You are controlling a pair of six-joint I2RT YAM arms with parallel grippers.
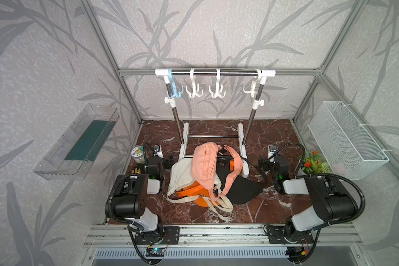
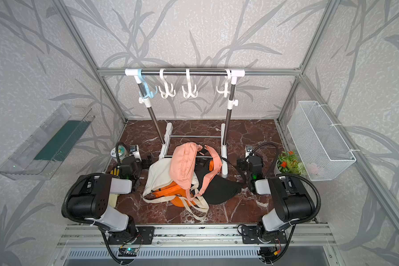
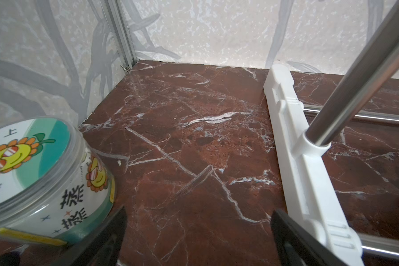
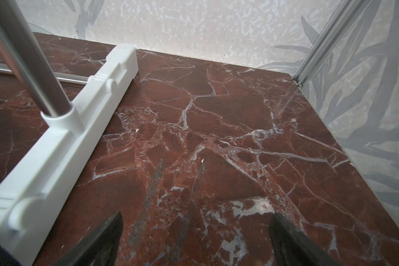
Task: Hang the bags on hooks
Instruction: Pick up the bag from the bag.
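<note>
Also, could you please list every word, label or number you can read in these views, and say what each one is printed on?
"日上": on the lid of the round clear plastic tub with the cartoon sunflower label, cut off by the edge of the left wrist view.
Large black Chinese characters on the tub's side wall: too distorted to read.
In both top views the tub is too small to read.
The bags, the rack and its hooks show no readable text.
</note>
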